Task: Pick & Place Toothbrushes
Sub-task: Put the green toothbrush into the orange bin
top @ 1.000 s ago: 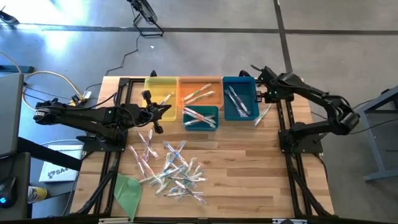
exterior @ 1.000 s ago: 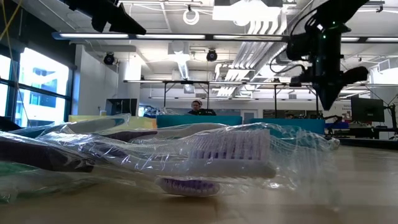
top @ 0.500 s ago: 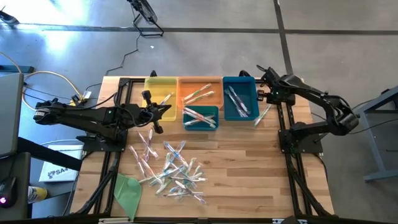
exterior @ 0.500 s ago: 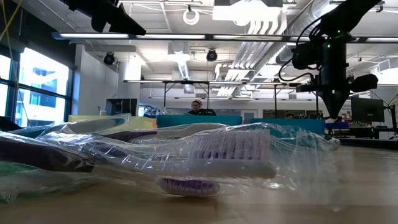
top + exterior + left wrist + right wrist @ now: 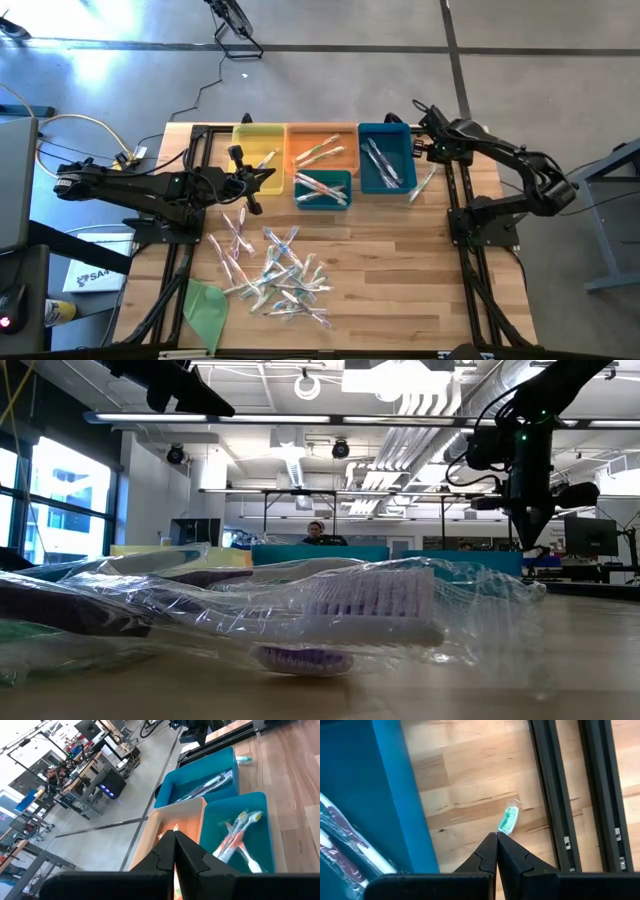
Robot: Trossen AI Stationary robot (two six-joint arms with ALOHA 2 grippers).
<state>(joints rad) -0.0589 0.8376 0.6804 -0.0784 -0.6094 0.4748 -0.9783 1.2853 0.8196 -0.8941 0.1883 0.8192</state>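
Many wrapped toothbrushes (image 5: pixel 275 270) lie in a loose pile on the middle of the table, and one fills the front of the low view (image 5: pixel 370 610). More lie in the bins. A single green-headed toothbrush (image 5: pixel 508 819) lies flat on the wood just right of the blue bin (image 5: pixel 425 183). My right gripper (image 5: pixel 496 839) hangs shut above its head end, clear of the table (image 5: pixel 530 545). My left gripper (image 5: pixel 266 177) is shut and holds nothing, at the yellow bin's near right corner (image 5: pixel 174 845).
A yellow bin (image 5: pixel 245 135), an orange bin (image 5: pixel 320 128) and a blue bin (image 5: pixel 385 128) stand in a row along the far edge, with a small teal bin (image 5: pixel 300 190) in front of the orange one. A green sheet (image 5: pixel 205 305) lies near the left front corner. Dark frame rails (image 5: pixel 555 795) run beside the stray toothbrush.
My right gripper has shifted a little toward the table's right edge, from the blue bin's right rim to above the stray toothbrush, staying shut. The left arm has kept still.
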